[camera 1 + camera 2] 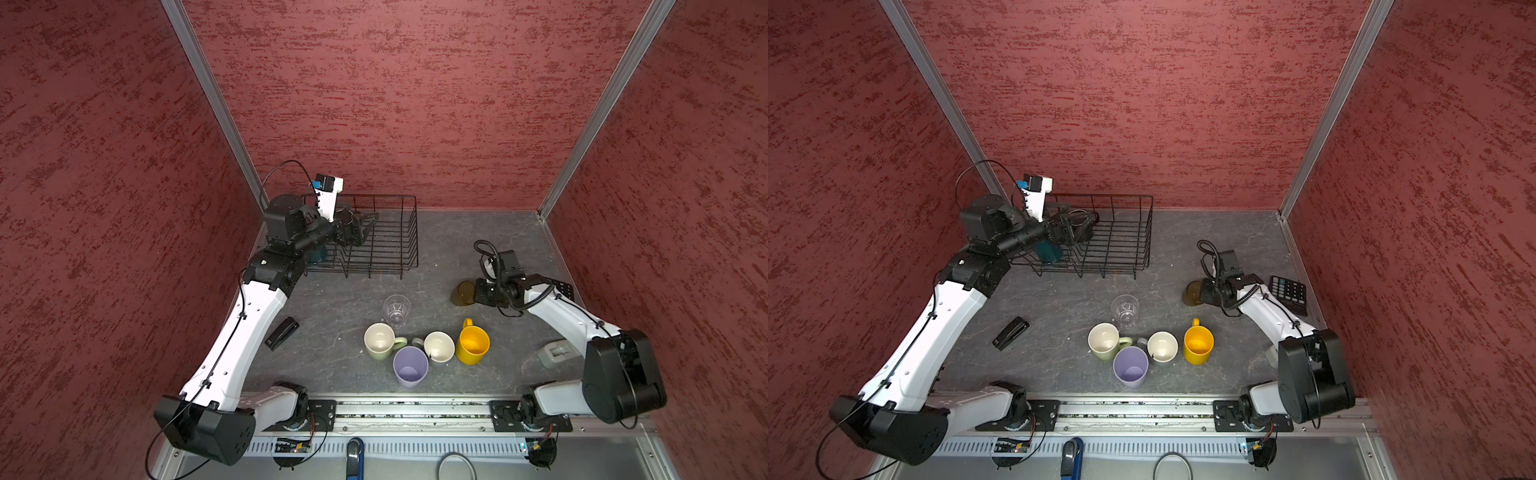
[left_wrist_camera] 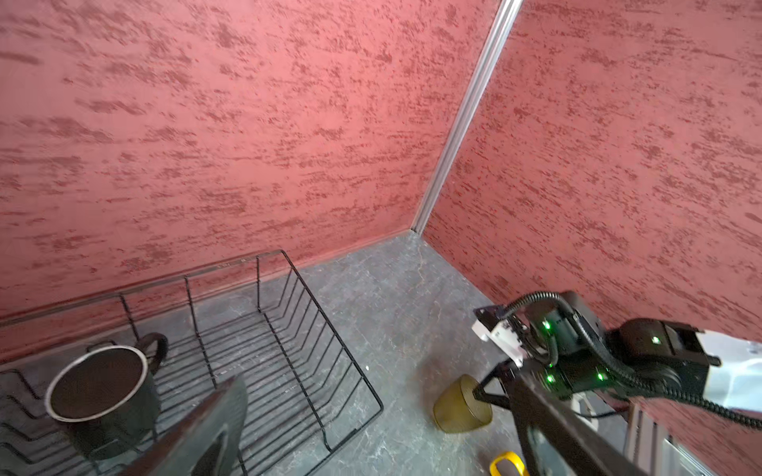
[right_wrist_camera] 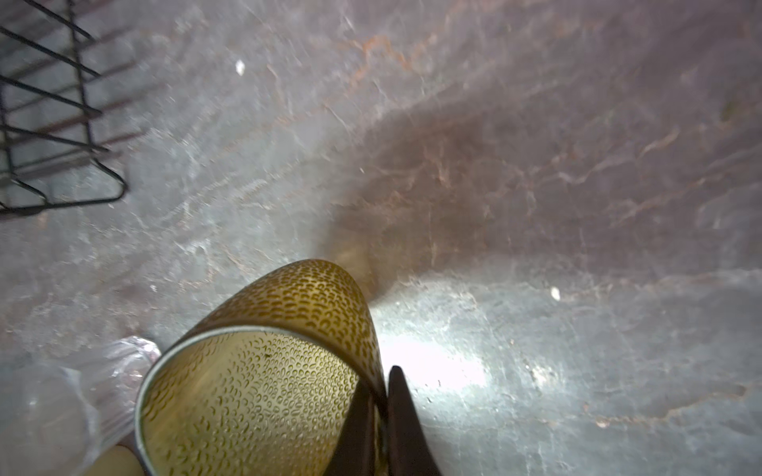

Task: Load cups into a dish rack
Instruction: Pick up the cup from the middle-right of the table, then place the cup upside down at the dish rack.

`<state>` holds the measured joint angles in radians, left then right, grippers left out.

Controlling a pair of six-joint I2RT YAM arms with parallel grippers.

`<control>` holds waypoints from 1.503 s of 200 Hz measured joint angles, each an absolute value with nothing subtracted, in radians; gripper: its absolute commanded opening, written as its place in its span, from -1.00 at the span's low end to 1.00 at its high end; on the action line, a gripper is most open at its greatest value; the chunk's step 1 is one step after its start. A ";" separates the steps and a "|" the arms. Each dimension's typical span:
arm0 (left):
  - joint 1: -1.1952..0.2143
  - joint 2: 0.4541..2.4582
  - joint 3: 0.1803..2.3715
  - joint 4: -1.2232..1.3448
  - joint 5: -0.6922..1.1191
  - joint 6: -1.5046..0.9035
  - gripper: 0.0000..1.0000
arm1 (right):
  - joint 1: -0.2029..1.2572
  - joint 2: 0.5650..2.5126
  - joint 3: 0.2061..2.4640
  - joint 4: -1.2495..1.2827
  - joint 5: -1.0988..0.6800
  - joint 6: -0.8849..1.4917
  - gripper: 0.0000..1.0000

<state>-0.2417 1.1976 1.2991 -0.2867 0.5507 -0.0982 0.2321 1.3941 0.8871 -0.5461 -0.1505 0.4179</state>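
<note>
I logged: dish rack (image 1: 409, 232) far left against the back wall (image 1: 374, 104), two mugs (image 2: 103, 383) (image 1: 1047, 251) in its left end; glass (image 1: 397, 309) before it, mid-table; three mugs (image 1: 380, 340) (image 1: 439, 346) (image 1: 472, 345) and upright tumbler (image 1: 410, 366) clustered nearer me; stapler (image 1: 282, 333) left of them; tipped tumbler (image 1: 462, 293) right of glass; calculator (image 1: 1288, 294) beyond it.

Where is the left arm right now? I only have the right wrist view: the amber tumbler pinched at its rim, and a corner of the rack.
Observer: The left gripper hangs open over the dish rack, beside a black mug standing inside it.
Operator: Anything else loaded?
Observer: A teal mug shows in the rack too, partly hidden under the left arm.
Operator: How many cups are outside the rack, apart from the amber tumbler?
Observer: Five, upright on the table: clear glass, pale green mug, lilac tumbler, grey mug, yellow mug.
</note>
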 measured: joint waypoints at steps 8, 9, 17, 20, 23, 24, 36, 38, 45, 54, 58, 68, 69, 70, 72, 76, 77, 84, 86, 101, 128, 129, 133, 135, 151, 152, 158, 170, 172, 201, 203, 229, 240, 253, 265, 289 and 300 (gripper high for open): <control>-0.249 1.198 1.276 -0.279 0.566 -0.092 0.99 | 0.232 1.389 0.904 -0.549 -0.154 0.418 -1.00; -0.249 1.198 1.274 -0.278 0.568 -0.092 0.99 | 0.232 1.389 0.905 -0.550 -0.154 0.418 -1.00; -0.255 1.197 1.245 -0.262 0.583 -0.082 0.99 | 0.232 1.382 0.926 -0.552 -0.161 0.419 -1.00; -0.257 1.196 1.231 -0.250 0.590 -0.077 0.99 | 0.232 1.378 0.933 -0.552 -0.164 0.419 -1.00; -0.259 1.196 1.219 -0.242 0.595 -0.075 1.00 | 0.232 1.376 0.940 -0.552 -0.167 0.419 -1.00; -0.260 1.196 1.212 -0.239 0.599 -0.072 1.00 | 0.232 1.375 0.942 -0.552 -0.168 0.419 -1.00; -0.266 1.191 1.149 -0.197 0.626 -0.053 0.99 | 0.232 1.364 0.976 -0.550 -0.191 0.426 -1.00; -0.266 1.190 1.141 -0.191 0.630 -0.051 0.99 | 0.232 1.362 0.980 -0.550 -0.196 0.427 -1.00; -0.271 1.181 1.095 -0.161 0.650 -0.035 0.99 | 0.232 1.356 0.999 -0.545 -0.215 0.434 -1.00; -0.275 1.167 1.043 -0.125 0.675 -0.017 0.99 | 0.232 1.346 1.018 -0.534 -0.248 0.444 -1.00; -0.277 1.158 1.018 -0.106 0.688 -0.009 0.99 | 0.233 1.340 1.026 -0.526 -0.265 0.450 -1.00; -0.282 1.138 0.970 -0.067 0.717 0.010 1.00 | 0.232 1.331 1.040 -0.504 -0.314 0.464 -1.00; -0.282 1.137 0.967 -0.065 0.719 0.011 1.00 | 0.232 1.330 1.041 -0.501 -0.320 0.466 -1.00; -0.283 1.134 0.962 -0.059 0.723 0.013 1.00 | 0.232 1.329 1.042 -0.498 -0.324 0.467 -1.00; -0.284 1.131 0.955 -0.051 0.730 0.017 1.00 | 0.233 1.327 1.044 -0.492 -0.336 0.472 -1.00; -0.285 1.125 0.944 -0.039 0.740 0.022 1.00 | 0.232 1.325 1.047 -0.478 -0.362 0.480 -1.00; -0.286 1.123 0.941 -0.035 0.743 0.025 1.00 | 0.233 1.324 1.048 -0.474 -0.366 0.483 -1.00; -0.287 1.115 0.927 -0.009 0.762 0.035 1.00 | 0.233 1.320 1.051 -0.449 -0.406 0.498 -1.00; -0.287 1.113 0.923 0.001 0.768 0.037 1.00 | 0.233 1.319 1.052 -0.442 -0.419 0.503 -1.00; -0.287 1.099 0.888 0.093 0.808 0.053 1.00 | 0.233 1.317 1.052 -0.379 -0.512 0.544 -1.00; -0.287 1.088 0.793 0.283 0.865 0.062 0.97 | 0.233 1.316 1.044 -0.253 -0.664 0.625 -1.00; -0.287 1.088 0.789 0.288 0.866 0.062 0.96 | 0.233 1.316 1.043 -0.245 -0.671 0.628 -1.00; -0.287 1.089 0.775 0.316 0.872 0.062 0.97 | 0.233 1.316 1.039 -0.223 -0.690 0.644 -1.00; -0.287 1.090 0.767 0.330 0.875 0.062 0.96 | 0.233 1.316 1.036 -0.209 -0.699 0.648 -1.00; -0.287 1.103 0.725 0.430 0.893 0.062 0.97 | 0.233 1.316 1.012 -0.130 -0.772 0.698 -1.00; -0.287 1.104 0.723 0.434 0.893 0.062 0.97 | 0.233 1.316 1.010 -0.123 -0.779 0.705 -1.00; -0.287 1.113 0.715 0.467 0.898 0.062 0.98 | 0.233 1.316 1.003 -0.099 -0.802 0.721 -1.00; -0.289 1.133 0.712 0.523 0.908 0.062 1.00 | 0.234 1.316 0.989 -0.052 -0.847 0.751 -1.00; -0.289 1.137 0.712 0.534 0.909 0.062 1.00 | 0.234 1.315 0.986 -0.044 -0.855 0.755 -1.00; -0.299 1.198 0.715 0.661 0.939 0.057 0.99 | 0.242 1.308 0.971 0.046 -0.944 0.814 -1.00; -0.301 1.202 0.716 0.667 0.942 0.057 0.99 | 0.243 1.307 0.971 0.051 -0.948 0.815 -1.00; -0.328 1.261 0.739 0.722 0.968 0.058 0.97 | 0.270 1.296 0.971 0.092 -0.990 0.836 -1.00; -0.338 1.282 0.748 0.741 0.975 0.057 0.96 | 0.282 1.295 0.971 0.102 -1.002 0.839 -1.00; -0.345 1.302 0.756 0.767 0.984 0.057 0.95 | 0.299 1.295 0.971 0.111 -1.013 0.844 -1.00; -0.350 1.316 0.764 0.782 0.991 0.055 0.93 | 0.313 1.295 0.971 0.118 -1.021 0.850 -1.00; -0.358 1.336 0.784 0.810 0.999 0.050 0.89 | 0.337 1.296 0.971 0.141 -1.037 0.863 -1.00; -0.363 1.344 0.796 0.823 1.008 0.049 0.85 | 0.347 1.299 0.971 0.153 -1.041 0.868 -1.00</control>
<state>-0.3626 1.3437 0.7956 0.8227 1.0084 0.0486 0.3473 1.2991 0.9707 0.1532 -1.0409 0.8684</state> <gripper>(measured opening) 0.941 0.075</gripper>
